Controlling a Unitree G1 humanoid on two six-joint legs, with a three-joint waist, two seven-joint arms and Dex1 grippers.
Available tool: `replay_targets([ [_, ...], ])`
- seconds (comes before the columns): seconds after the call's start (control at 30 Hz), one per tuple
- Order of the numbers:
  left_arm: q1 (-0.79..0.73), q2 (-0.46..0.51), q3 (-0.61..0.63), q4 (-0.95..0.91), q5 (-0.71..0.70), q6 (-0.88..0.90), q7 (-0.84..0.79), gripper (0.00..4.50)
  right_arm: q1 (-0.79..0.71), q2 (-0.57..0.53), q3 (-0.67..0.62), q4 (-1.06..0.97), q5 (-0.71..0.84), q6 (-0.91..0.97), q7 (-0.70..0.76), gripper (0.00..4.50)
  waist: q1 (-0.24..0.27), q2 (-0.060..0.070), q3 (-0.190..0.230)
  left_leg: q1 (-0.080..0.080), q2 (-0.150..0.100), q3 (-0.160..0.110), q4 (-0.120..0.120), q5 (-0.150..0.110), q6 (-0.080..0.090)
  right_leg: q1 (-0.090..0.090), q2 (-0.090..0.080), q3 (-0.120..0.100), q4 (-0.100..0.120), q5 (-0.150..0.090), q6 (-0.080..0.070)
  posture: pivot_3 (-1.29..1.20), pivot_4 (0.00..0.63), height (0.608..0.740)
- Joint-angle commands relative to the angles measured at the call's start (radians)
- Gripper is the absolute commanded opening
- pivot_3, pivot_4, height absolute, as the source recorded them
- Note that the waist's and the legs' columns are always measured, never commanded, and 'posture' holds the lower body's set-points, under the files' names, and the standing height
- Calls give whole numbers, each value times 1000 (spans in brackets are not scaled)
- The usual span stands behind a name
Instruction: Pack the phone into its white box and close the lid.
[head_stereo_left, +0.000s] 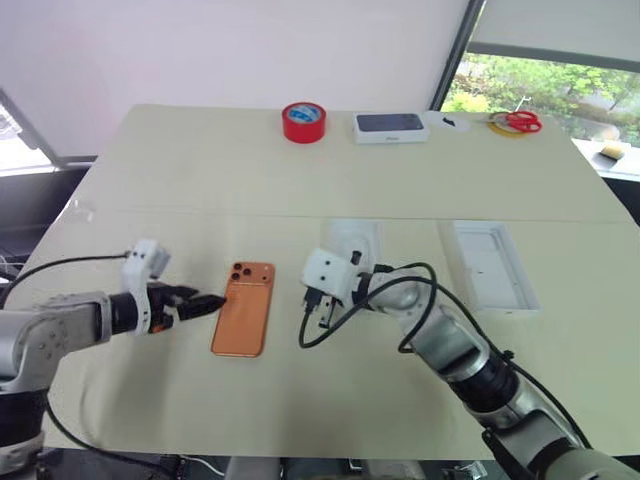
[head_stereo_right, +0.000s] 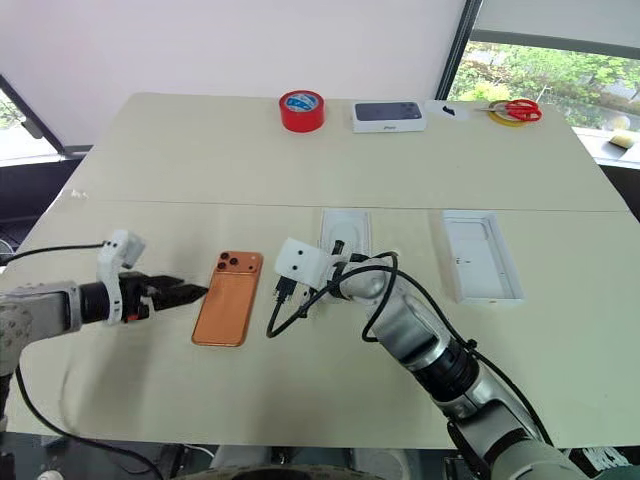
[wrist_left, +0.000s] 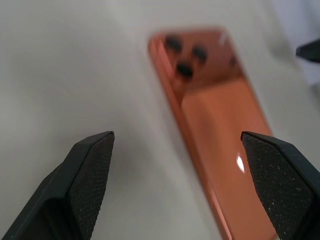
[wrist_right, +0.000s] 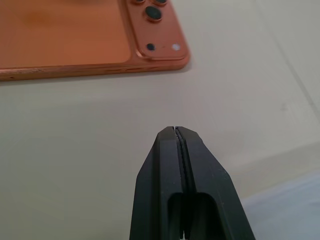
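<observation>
A smooth, pale cream counter (head_stereo_left: 200, 180) carries everything. The phone (head_stereo_left: 244, 308) lies flat on it, back up: a glossy orange slab with rounded corners and a raised square of black lenses at its far corner. There is bare counter all around it on every side.

The left gripper (head_stereo_left: 205, 303) sits just left of the phone's long edge, its jaws spread wide and holding nothing. In the left wrist view its two black, grainy fingers (wrist_left: 90, 172) stand far apart, with the phone ahead between them.

The right gripper (wrist_right: 176, 131) hangs over bare counter just right of the phone, near the lens corner, its jaws pressed fully together and holding nothing. Its white wrist block and looping black cable partly cover the white box (head_stereo_right: 345, 232), a shallow white-rimmed rectangle beyond it.

The lid (head_stereo_left: 493, 267), a shallow white cover with a moulded, ridged inside, lies open-side up well to the right, clear of both arms.

Along the far edge sit a red tape roll (head_stereo_left: 303, 122), a white box with a dark-blue top (head_stereo_left: 390, 126) and red-handled scissors (head_stereo_left: 517, 121).
</observation>
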Motion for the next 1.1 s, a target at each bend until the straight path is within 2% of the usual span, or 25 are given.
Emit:
replay_targets([
  [0.03,-14,-6,24,-4,-64,156,21,4373,-54,13,45,33,-11,-13,18,0,0,0,0,0,0,0,0,0,0,0,0,0,0,0,0,0,150,724],
  [0.17,-6,-29,-7,-50,-89,256,38,4373,-67,29,81,67,-6,-21,32,0,-2,0,0,1,0,0,0,3,-5,0,0,0,0,0,0,0,150,724],
  [0.27,4,-95,-35,-87,-135,301,69,4373,-66,38,90,73,1,-3,43,0,-1,2,-3,1,-1,0,0,3,-6,0,-1,0,0,0,0,0,150,724],
  [0.63,-2,-231,-67,-97,-333,307,228,4373,-60,12,88,31,4,46,75,0,5,7,-10,2,-11,-2,0,4,0,5,-11,-2,0,0,0,0,150,724],
  [0.77,-47,-306,-54,-51,-379,307,314,4373,-55,9,84,21,4,60,69,0,9,7,-11,5,-14,-4,0,4,2,9,-13,-3,-3,0,0,0,150,724],
  [1.1,-102,-342,35,59,-456,307,435,4373,-40,9,73,14,8,78,54,0,8,7,-11,7,-15,-7,0,4,3,14,-14,-5,-5,0,0,0,150,724],
])
